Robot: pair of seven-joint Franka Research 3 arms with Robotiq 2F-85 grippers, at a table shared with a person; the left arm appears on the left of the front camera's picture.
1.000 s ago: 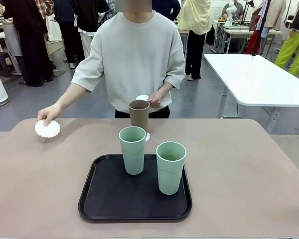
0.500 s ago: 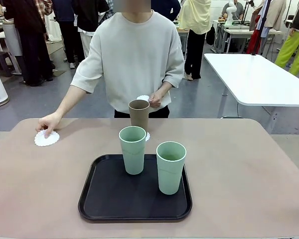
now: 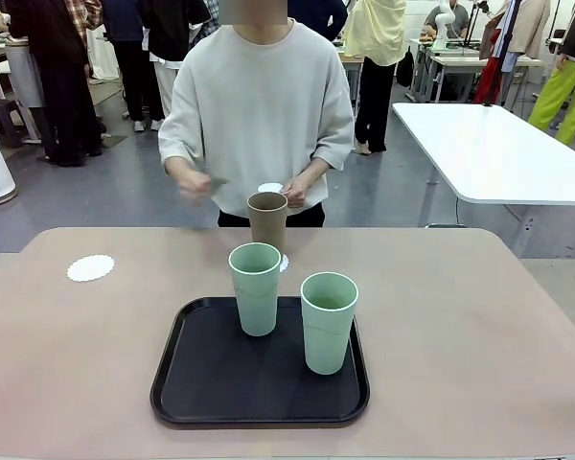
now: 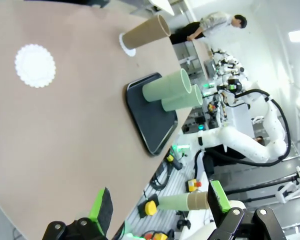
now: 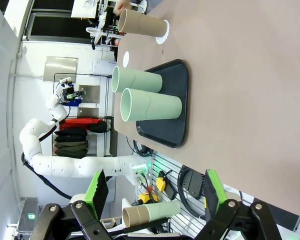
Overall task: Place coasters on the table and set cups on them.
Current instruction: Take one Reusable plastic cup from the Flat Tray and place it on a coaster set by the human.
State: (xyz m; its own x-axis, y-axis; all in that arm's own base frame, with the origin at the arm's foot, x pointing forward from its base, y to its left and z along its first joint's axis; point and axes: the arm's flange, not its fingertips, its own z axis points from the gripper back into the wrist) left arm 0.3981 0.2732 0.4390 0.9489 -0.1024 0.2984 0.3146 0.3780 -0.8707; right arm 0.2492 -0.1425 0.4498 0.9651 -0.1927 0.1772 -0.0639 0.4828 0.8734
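Left tool (image 4: 160, 202) and right tool (image 5: 155, 187) both gaping, gripping nothing. One coaster (image 3: 91, 268) flat on the counter (image 3: 460, 316) at middle left. Brown cup (image 3: 266, 220) at upper centre, seemingly atop a second coaster (image 3: 284, 263); green cups (image 3: 256, 292) (image 3: 328, 326) on the black tray (image 3: 172, 383).

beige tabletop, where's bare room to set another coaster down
Bare: the right side of the beige-tan tabletop, from the black rounded-square tray to the right edge; also the stretch between the lone white scalloped coaster at left and the tray. Crowded: the middle, where the brown tumbler stands just behind the two pale green tumblers on the tray.
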